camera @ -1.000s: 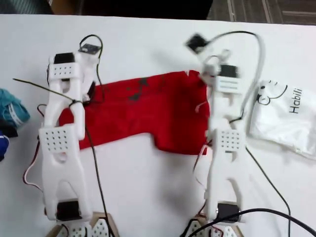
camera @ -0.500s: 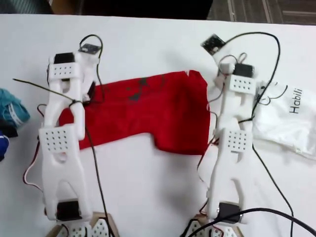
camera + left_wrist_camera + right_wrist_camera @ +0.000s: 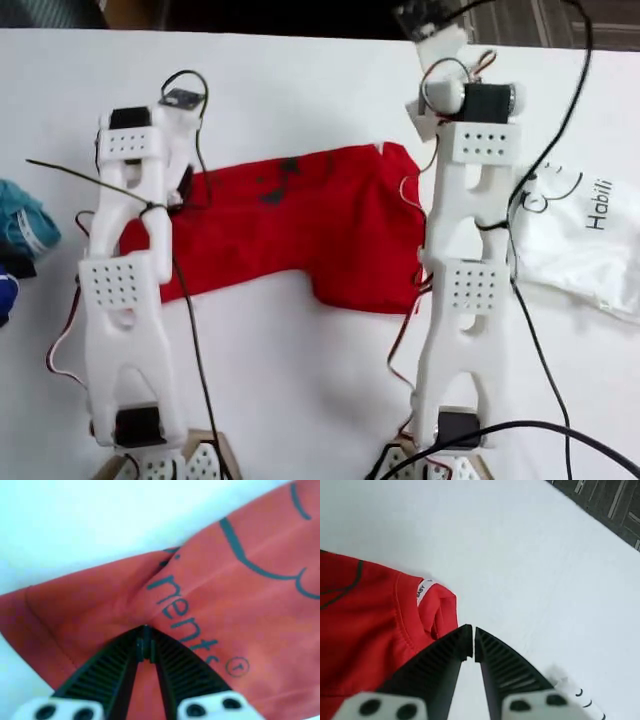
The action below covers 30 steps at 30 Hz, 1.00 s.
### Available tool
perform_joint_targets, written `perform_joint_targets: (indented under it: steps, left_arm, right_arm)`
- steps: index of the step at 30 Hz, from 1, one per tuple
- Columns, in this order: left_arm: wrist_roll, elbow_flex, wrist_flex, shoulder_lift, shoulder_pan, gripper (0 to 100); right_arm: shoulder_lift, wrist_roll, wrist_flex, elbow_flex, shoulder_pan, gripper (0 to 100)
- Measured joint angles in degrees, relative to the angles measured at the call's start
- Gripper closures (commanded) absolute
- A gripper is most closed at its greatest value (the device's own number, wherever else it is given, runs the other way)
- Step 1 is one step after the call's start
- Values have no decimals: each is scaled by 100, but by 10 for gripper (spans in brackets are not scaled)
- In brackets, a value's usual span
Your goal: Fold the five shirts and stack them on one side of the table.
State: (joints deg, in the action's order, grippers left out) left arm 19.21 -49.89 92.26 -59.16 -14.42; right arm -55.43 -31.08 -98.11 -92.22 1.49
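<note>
One shirt is being worked and no finished stack is plain to see, so I judge the task to be at an early stage. At the left edge a teal garment (image 3: 25,225) lies bunched beside something dark blue (image 3: 5,290). Both are cut off, so I cannot tell whether they are folded. The left gripper (image 3: 145,647) has its jaws pressed together on a pucker of the red shirt (image 3: 320,225), near its left end. That shirt lies mid-table in a long band, seemingly only partly folded. The right gripper (image 3: 473,642) has its jaws drawn together on nothing, over bare table (image 3: 520,540) just beside the collar. Rightmost, a white shirt (image 3: 585,240) lies partly out of frame; it may already be folded and set aside.
</note>
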Motion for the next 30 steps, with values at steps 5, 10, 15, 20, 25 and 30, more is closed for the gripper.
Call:
perform_joint_targets:
  steps: [5,10,15,20,25,30]
  left_arm:
    - [-105,0,-62,26,-70,975]
    - [-290,-563,-70,-9,-316,975]
    - [-316,-1679,237,-26,-571,975]
    - [-316,-2646,809,-26,-466,975]
    - [-316,-2637,888,-44,-440,975]
    - [-316,-2215,870,-53,-422,975]
  right_arm:
    - [1011,202,0,1389,325,974]
    - [2382,220,0,3991,862,974]
    - [3587,158,185,6787,1187,883]
    - [4466,-563,659,9037,1433,770]
    - [5231,-791,958,10664,2013,769]
    - [5837,-844,1521,11859,2549,767]
